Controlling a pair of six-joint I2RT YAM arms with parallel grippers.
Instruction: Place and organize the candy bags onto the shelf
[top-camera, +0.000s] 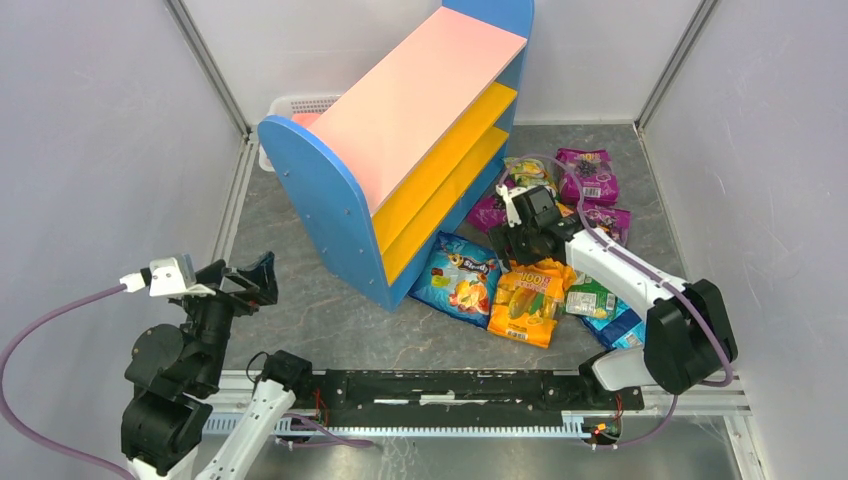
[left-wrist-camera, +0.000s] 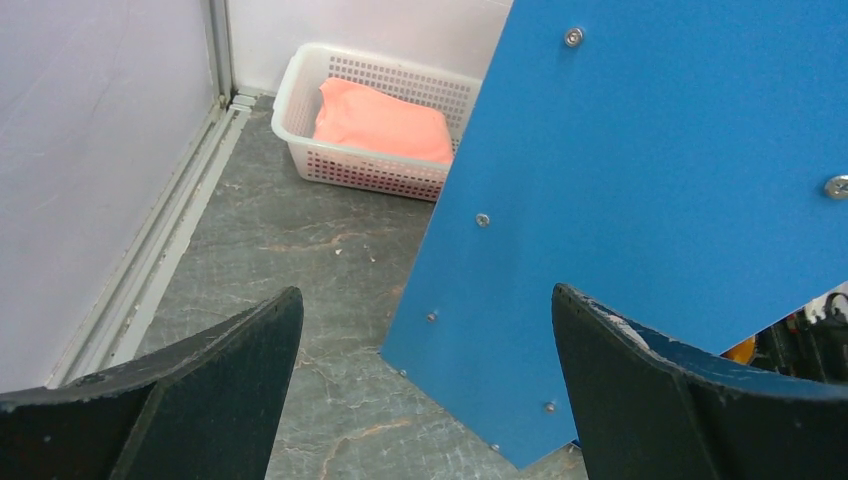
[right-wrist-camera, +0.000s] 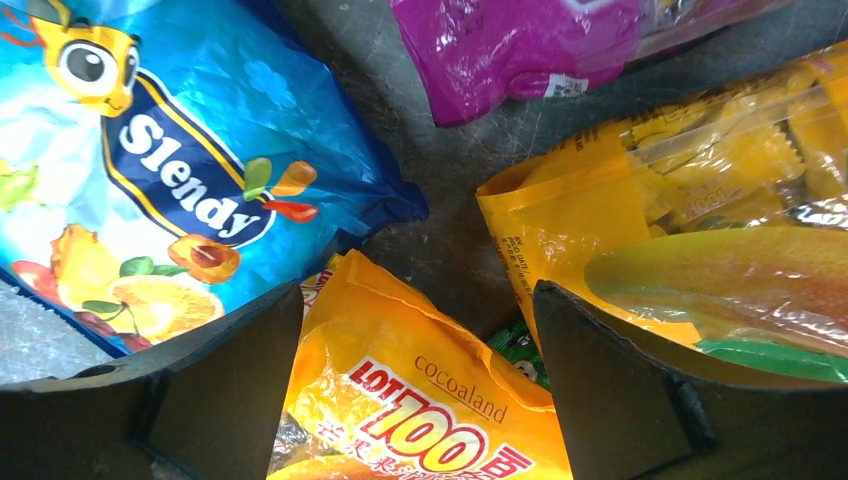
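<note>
Jaws of the right gripper (right-wrist-camera: 418, 292) stand wide apart and hold nothing. They are poised over the orange bag (right-wrist-camera: 400, 400) in the heap of candy bags (top-camera: 588, 175) on the table (top-camera: 320, 310), just right of the shelf (top-camera: 420, 100). The left gripper (left-wrist-camera: 425, 295) is likewise spread, idle near the shelf's left end. Best to descend straight, straddle only the orange bag's crinkled upper edge, stay clear of the blue bag (right-wrist-camera: 180, 150), then pinch firmly.

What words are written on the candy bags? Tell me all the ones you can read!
"Slendy": on the blue bag.
"cocoaland": on the orange bag.
"LOT 100": same orange bag, in big red letters.
Too small or blurred to read: fine print on the yellow bag and the white label on the purple bag.
</note>
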